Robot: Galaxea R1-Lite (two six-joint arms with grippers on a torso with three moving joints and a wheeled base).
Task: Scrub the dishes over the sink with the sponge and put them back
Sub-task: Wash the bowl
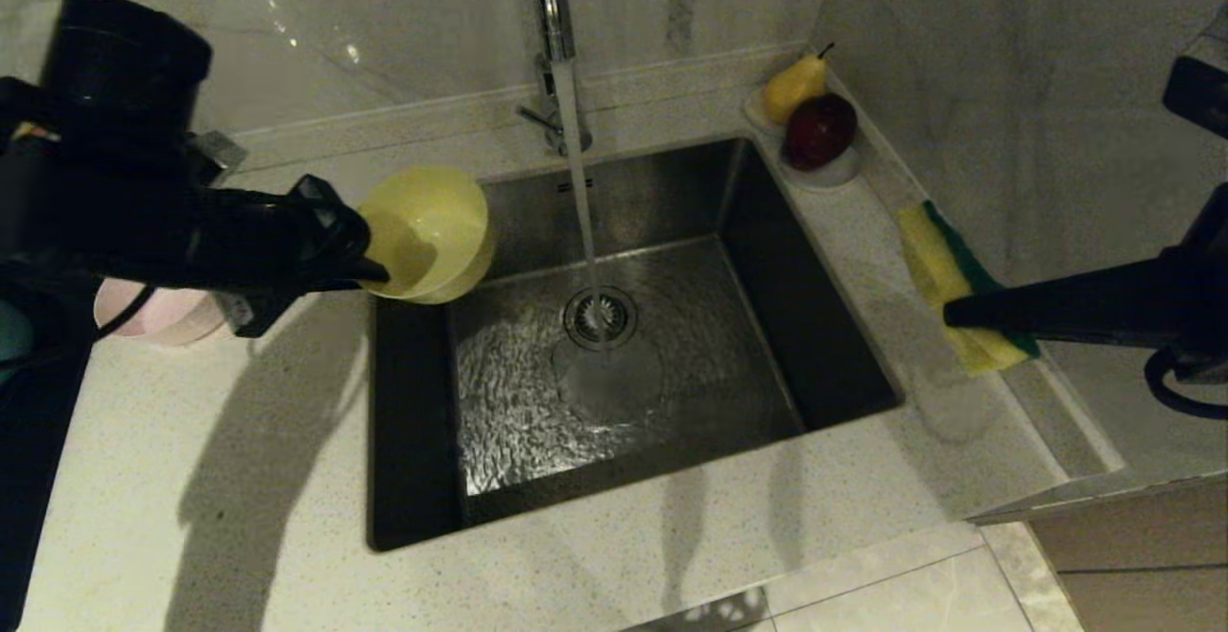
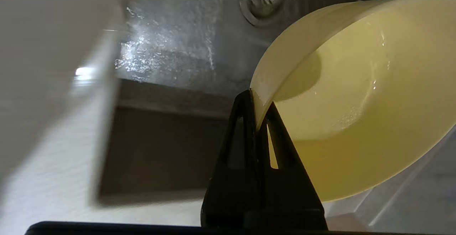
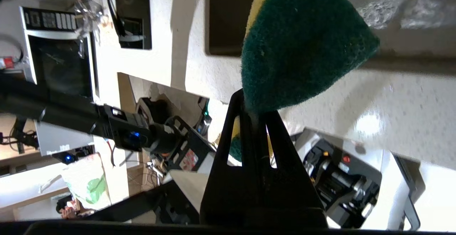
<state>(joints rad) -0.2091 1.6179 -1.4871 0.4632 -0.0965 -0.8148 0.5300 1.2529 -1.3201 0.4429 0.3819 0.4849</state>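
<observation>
My left gripper point(image 1: 376, 272) is shut on the rim of the yellow bowl point(image 1: 432, 232), which hangs tilted over the left rear corner of the steel sink point(image 1: 844, 363). In the left wrist view the black fingers point(image 2: 249, 121) pinch the wall of the yellow bowl point(image 2: 356, 96), one inside and one outside. My right gripper point(image 1: 952, 314) is shut on the yellow and green sponge point(image 1: 950, 272) above the counter to the right of the sink; the right wrist view shows the sponge's green face point(image 3: 302, 42). A pale pink bowl point(image 1: 158, 316) peeks out under my left arm.
Water runs from the tap point(image 1: 554, 28) down onto the drain strainer point(image 1: 600, 317), and the basin floor is wet. A small white dish point(image 1: 835, 172) with a pear point(image 1: 794, 87) and a dark red apple point(image 1: 820, 130) stands at the sink's back right corner.
</observation>
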